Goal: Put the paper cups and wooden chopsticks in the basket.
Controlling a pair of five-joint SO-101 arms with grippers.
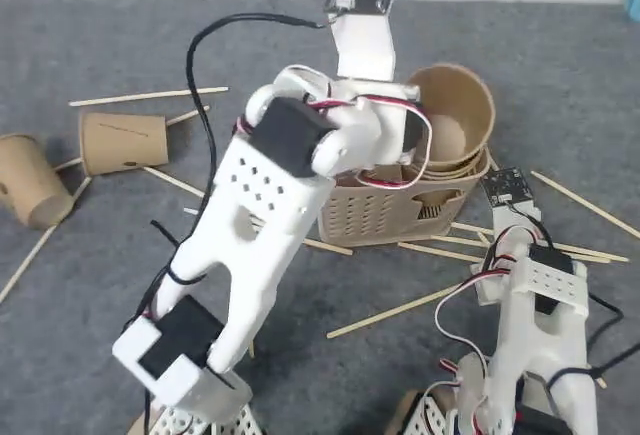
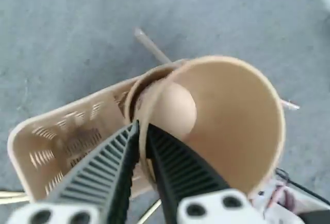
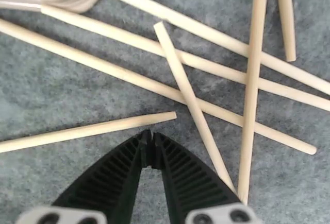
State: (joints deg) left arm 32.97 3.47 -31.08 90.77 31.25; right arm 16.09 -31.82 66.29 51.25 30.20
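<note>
My left gripper (image 2: 143,131) is pinched narrow on the rim of a paper cup (image 2: 227,126), one finger inside the wall and one outside. The cup hangs tilted over the end of the basket (image 1: 385,220) nearer the right arm, directly above the stacked cups (image 1: 462,166) nested there. Its base points down at them — I judge the drop turns on that line-up.

My right gripper (image 3: 151,144) is closed on nothing, low over the carpet (image 1: 100,285) by the basket's front corner. The nearest chopstick (image 3: 87,130) ends just ahead of its tips. Its long axis runs the way the jaws part, not between them — a wrist turn looks needed. A loose cup (image 1: 122,141) and another cup (image 1: 30,180) lie well off on the left arm's side.
</note>
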